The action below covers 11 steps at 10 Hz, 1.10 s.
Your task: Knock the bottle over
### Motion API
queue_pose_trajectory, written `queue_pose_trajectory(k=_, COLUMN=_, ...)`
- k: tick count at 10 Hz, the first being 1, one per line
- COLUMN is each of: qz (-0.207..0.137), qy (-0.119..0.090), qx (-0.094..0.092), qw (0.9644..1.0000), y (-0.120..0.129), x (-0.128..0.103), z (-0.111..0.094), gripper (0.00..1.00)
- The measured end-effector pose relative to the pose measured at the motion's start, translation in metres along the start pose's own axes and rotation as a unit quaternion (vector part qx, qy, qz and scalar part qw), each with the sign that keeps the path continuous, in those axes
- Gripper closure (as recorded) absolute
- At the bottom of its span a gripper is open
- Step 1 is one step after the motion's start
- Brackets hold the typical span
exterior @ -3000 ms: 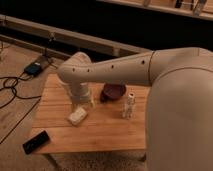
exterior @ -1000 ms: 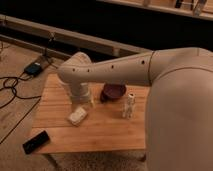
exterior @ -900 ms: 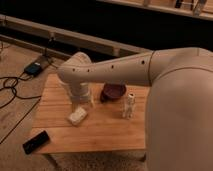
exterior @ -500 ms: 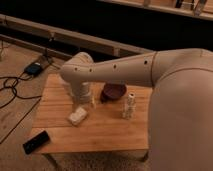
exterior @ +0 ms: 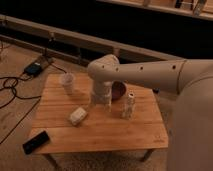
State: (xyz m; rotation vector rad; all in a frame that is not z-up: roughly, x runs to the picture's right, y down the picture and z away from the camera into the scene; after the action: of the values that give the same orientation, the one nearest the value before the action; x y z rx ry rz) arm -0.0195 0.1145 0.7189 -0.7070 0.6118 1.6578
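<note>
The bottle (exterior: 129, 105) is small, slim and whitish with a white cap. It stands upright on the right half of the wooden table (exterior: 100, 131), in front of a dark reddish bowl (exterior: 119, 91). My gripper (exterior: 101, 102) hangs down from the big white arm, well above the table top. It is a short way left of the bottle and does not touch it. The arm's wrist hides the left part of the bowl.
A wide translucent cup (exterior: 67, 82) stands at the table's back left. A flat whitish block (exterior: 77, 115) lies left of centre. A black flat device (exterior: 36, 142) lies at the front left corner. Cables and a box (exterior: 34, 67) are on the floor to the left.
The arm and gripper have moved right, toward the bottle, uncovering the cup at the back left. The bottle, bowl and block have not moved.
</note>
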Motion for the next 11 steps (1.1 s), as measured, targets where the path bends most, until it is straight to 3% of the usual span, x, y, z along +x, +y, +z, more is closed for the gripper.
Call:
queue_pose_trajectory(k=4, qz=0.031, qy=0.005, qx=0.003, qw=0.9995, y=-0.04, x=-0.029, z=0.003, gripper=0.35)
queue_pose_trajectory(k=11, qz=0.058, qy=0.012, qx=0.013, qw=0.9982, y=-0.084, x=-0.043, z=-0.008, gripper=0.35)
